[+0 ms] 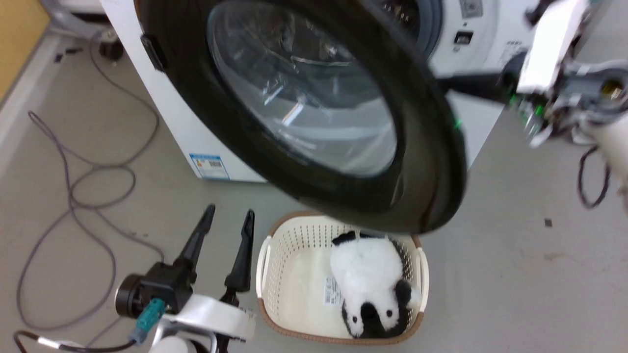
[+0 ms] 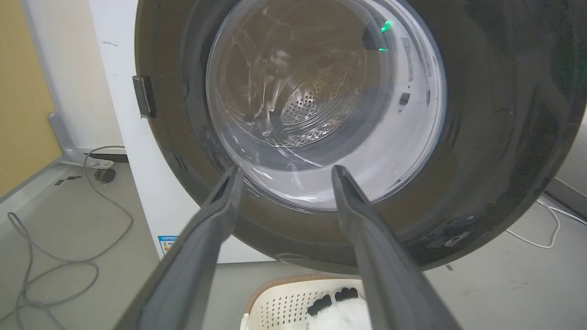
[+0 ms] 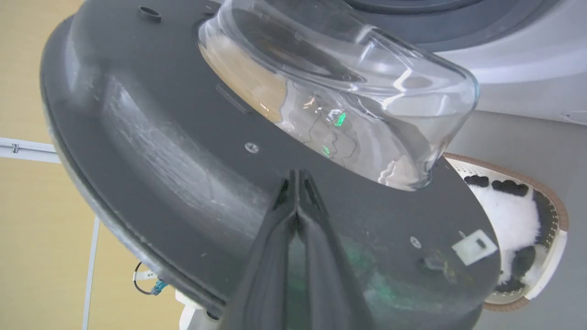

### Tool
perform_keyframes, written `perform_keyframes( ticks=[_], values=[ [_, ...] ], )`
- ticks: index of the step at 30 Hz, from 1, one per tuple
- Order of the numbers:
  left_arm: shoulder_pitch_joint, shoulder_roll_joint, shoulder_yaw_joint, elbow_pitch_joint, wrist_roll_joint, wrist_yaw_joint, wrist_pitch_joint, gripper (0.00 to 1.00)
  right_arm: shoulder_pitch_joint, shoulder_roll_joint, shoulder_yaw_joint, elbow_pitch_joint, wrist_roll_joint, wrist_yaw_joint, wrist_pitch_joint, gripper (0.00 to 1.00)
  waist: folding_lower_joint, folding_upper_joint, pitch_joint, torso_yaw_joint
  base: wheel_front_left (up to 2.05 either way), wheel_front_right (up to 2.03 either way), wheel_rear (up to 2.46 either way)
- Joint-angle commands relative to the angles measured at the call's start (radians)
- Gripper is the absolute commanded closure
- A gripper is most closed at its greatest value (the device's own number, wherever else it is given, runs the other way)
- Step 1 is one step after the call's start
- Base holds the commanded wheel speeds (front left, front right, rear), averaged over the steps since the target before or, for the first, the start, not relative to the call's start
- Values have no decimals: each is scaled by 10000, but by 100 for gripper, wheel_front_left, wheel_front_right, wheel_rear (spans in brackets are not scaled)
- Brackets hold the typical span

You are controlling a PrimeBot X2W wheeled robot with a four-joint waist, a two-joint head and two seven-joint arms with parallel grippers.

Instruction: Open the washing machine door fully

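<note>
The washing machine door (image 1: 422, 162), a glossy black disc with a clear glass bowl (image 1: 299, 83), stands swung out from the white washing machine (image 1: 167, 113) and hangs over a basket. My right gripper (image 3: 296, 176) is shut, its tips touching the door's dark inner face (image 3: 183, 151) just below the bulging glass (image 3: 348, 96). In the head view its dark fingers (image 1: 471, 84) reach behind the door's right edge. My left gripper (image 1: 230, 212) is open and empty, low in front of the door. It faces the door's outer side (image 2: 504, 137), apart from it.
A cream laundry basket (image 1: 274, 255) with a panda plush (image 1: 368, 274) sits on the floor under the door. Grey cables (image 1: 73, 186) loop over the floor at the left. A blue label (image 1: 210, 166) marks the machine's lower corner. A yellow wall (image 2: 23, 114) stands far left.
</note>
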Motion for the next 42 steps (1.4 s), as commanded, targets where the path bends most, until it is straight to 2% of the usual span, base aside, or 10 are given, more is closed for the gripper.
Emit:
perform_keyframes(
  ticks=[1,7,16,25,31,32,33,34,38,42],
  values=[
    [263,81,18,91,96,-19,-51,0,769,-74,100,-594,214,12,-18,100,0,0,-398,-25,0,0,0],
    [577,117,-39,221,196,0,-51,0,1941,-275,288,-2120,669,12,-332,100,0,0,-716,22,0,0,0],
    [837,136,-105,445,179,40,-51,0,3192,-431,1440,-4498,1353,12,-1220,100,0,0,-1126,124,0,0,0],
    [850,116,-216,563,96,72,-51,0,2891,-52,2880,-5441,1945,12,-2163,100,0,0,-1153,171,0,0,0],
    [804,103,-212,557,44,109,-51,0,2598,-45,3287,-5835,2338,12,-3108,100,0,0,-1119,217,0,0,0],
    [804,102,-198,548,37,121,-51,0,2591,-88,3261,-5907,2309,12,-3450,83,0,0,-1116,208,0,0,0],
    [807,101,-178,534,27,134,-51,0,2610,-129,3169,-5922,2272,12,-3936,46,0,0,-1111,189,0,0,0],
    [810,100,-159,521,19,147,-51,0,2638,-160,3084,-5912,2227,12,-4425,0,0,0,-1110,165,0,0,0],
    [844,100,-77,489,-4,196,-51,0,2942,-307,2620,-5902,2073,12,-6399,0,0,0,-1146,13,0,0,0],
    [909,91,-46,522,-20,240,-51,0,3942,-548,1556,-6054,2405,12,-8680,0,0,0,-1304,-80,0,0,0]
  ],
)
